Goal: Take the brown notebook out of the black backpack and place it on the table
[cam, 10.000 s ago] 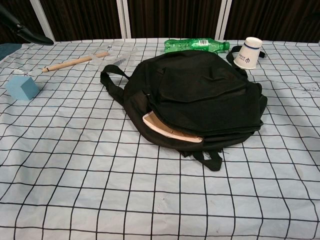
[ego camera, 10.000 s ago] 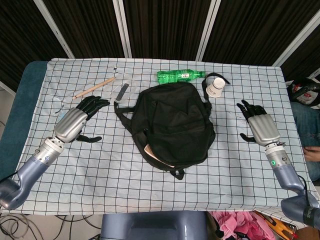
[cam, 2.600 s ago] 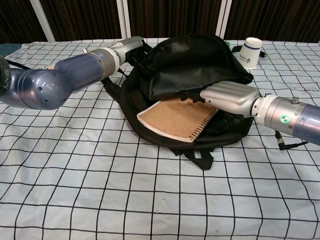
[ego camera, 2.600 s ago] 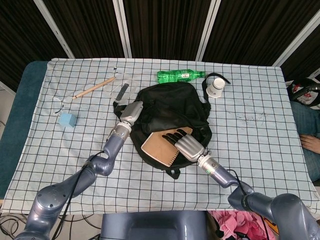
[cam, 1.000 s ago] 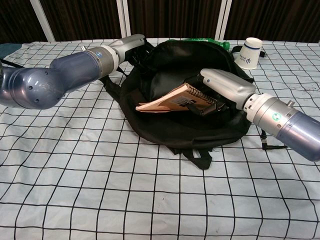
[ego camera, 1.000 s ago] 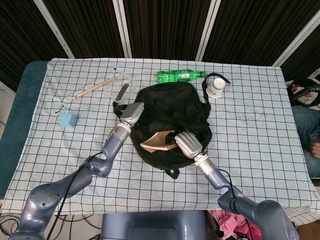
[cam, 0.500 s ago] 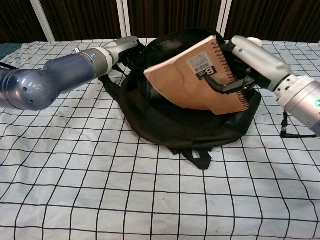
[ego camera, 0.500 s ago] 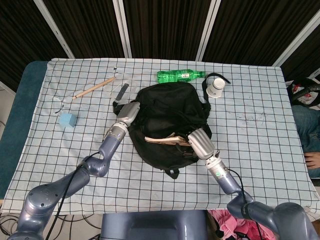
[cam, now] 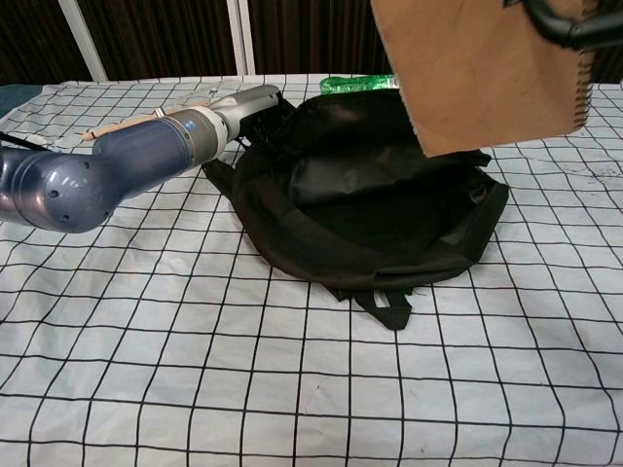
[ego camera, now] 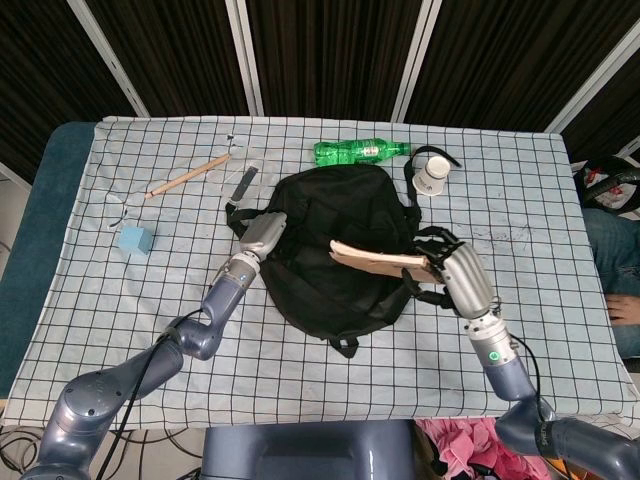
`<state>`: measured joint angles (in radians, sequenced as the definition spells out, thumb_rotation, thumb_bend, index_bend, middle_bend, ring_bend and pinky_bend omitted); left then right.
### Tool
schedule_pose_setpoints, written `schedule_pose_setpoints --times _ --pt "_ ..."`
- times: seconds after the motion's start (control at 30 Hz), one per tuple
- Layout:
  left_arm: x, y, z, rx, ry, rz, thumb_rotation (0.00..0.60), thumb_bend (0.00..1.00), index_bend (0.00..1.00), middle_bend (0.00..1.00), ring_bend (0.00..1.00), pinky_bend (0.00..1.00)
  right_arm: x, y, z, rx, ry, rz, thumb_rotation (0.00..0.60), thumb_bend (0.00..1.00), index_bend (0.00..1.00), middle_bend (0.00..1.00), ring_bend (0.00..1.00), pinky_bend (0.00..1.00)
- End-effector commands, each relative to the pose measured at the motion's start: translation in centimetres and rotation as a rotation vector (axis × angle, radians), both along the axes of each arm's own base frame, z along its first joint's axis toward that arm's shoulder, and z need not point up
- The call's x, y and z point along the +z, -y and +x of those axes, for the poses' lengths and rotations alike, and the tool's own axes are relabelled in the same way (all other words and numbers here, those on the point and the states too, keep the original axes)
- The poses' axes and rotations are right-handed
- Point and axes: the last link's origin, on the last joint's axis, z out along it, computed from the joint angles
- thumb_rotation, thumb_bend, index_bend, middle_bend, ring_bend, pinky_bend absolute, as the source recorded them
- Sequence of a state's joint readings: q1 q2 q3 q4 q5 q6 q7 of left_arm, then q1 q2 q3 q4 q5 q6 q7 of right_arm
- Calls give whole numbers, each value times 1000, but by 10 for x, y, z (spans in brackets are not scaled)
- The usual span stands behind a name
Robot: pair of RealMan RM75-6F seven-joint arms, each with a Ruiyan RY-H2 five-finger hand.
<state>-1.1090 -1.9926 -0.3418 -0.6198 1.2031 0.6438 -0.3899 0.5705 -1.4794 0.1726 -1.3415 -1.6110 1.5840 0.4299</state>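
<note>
The black backpack (ego camera: 330, 240) lies open in the middle of the checked table. My left hand (ego camera: 262, 236) grips its left rim, and the chest view shows the same left hand (cam: 251, 103) at the bag's edge. My right hand (ego camera: 462, 276) holds the brown notebook (ego camera: 378, 260) in the air above the bag's right side, clear of the opening. In the chest view the notebook (cam: 482, 73) fills the upper right, its spiral binding along the right edge. Only the right hand's dark fingers (cam: 574, 29) show there.
Behind the bag lie a green bottle (ego camera: 360, 152) and an upside-down paper cup (ego camera: 432, 176). A wooden stick (ego camera: 190, 176), a small dark tool (ego camera: 245, 185) and a blue cube (ego camera: 134, 240) sit at the left. Bare checked cloth (cam: 292, 389) spreads in front of the bag.
My right hand has pulled the notebook out of the backpack and raised it up and to the right. The bag's flap has sunk. My left hand stays at the rim.
</note>
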Motion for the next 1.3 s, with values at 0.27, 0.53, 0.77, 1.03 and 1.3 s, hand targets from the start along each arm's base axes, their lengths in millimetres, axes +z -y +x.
schedule_pose_setpoints --times 0.27,0.53,0.77,1.03,1.3 --pt "2 14 0 -67 -35 -64 600 416 616 630 255 107 77 -3 -26 -107 -18 -228 600 583 802 677 622 318" --pt "43 39 -8 -192 -185 -173 600 262 334 411 83 4 75 18 -41 -188 -141 -259 600 591 802 677 622 318" --pt "99 68 -15 -180 -235 -276 600 31 25 151 0 0 61 41 -47 -239 -187 -239 600 611 802 677 622 318" --pt "158 89 -23 -174 -220 -226 600 16 16 138 0 0 43 62 -43 -260 -221 -254 600 617 802 677 622 318" --pt "193 92 -46 -165 -148 -29 600 34 59 152 0 0 -6 64 -24 -177 -369 -251 600 619 802 675 621 318"
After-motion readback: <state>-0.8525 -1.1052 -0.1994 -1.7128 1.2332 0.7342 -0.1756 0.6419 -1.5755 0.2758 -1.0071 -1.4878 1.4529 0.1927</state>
